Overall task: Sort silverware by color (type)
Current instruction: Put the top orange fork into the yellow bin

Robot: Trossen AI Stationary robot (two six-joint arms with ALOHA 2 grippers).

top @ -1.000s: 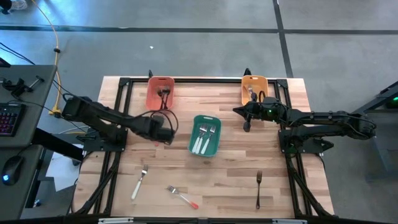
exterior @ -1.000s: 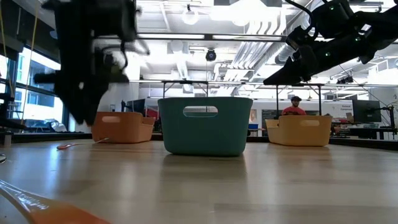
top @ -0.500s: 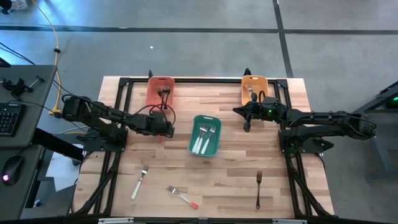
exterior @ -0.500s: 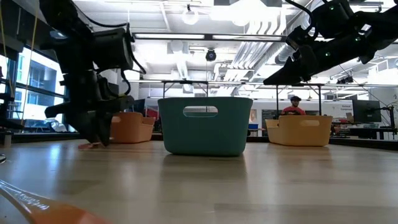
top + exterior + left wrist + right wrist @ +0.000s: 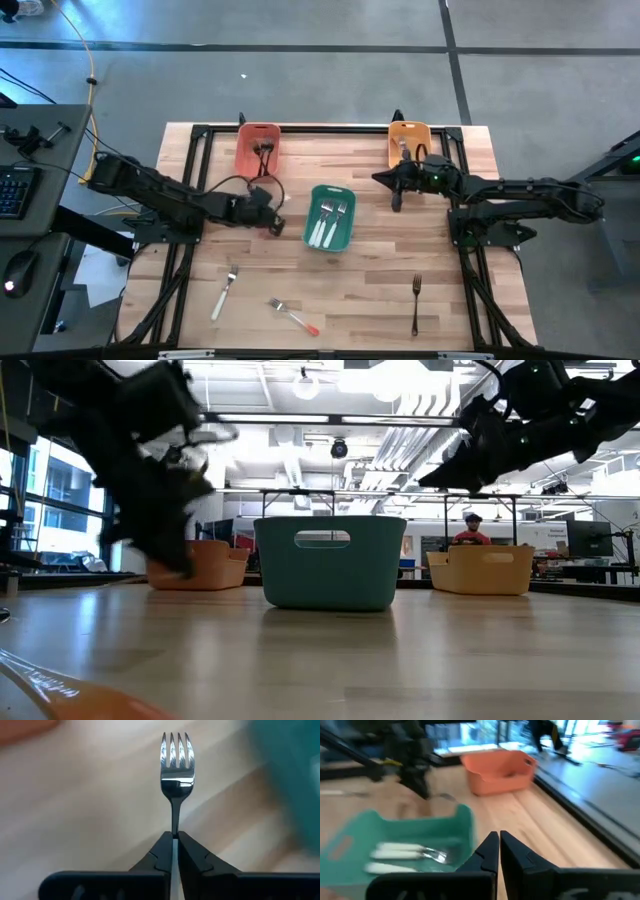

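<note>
**Left fingers now clamped on a fork beside the teal bin**

Wooden counter (image 5: 370, 270), seen from above, carries three bins and loose cutlery. Half a second ago the left gripper (image 5: 274, 222) was spread over the orange-red piece just left of the teal bin (image 5: 314, 190); now its fingers (image 5: 160, 851) are pinched tight on the neck of that fork (image 5: 175, 765), tines pointing away. Handle colour cannot be read while it is held. Pick judged done; next would be a handover to the right gripper.

The right gripper (image 5: 397, 203) hangs with fingers pressed together, nothing between them, in front of the orange bin (image 5: 394, 134).

Count:
- teal bin: three white-handled pieces
- salmon bin (image 5: 244, 140): dark-handled pieces, number unclear
- orange bin: contents unclear
- loose: white-handled fork (image 5: 223, 293), orange-red-handled fork (image 5: 293, 316), dark fork (image 5: 416, 305)
- held: one
</note>
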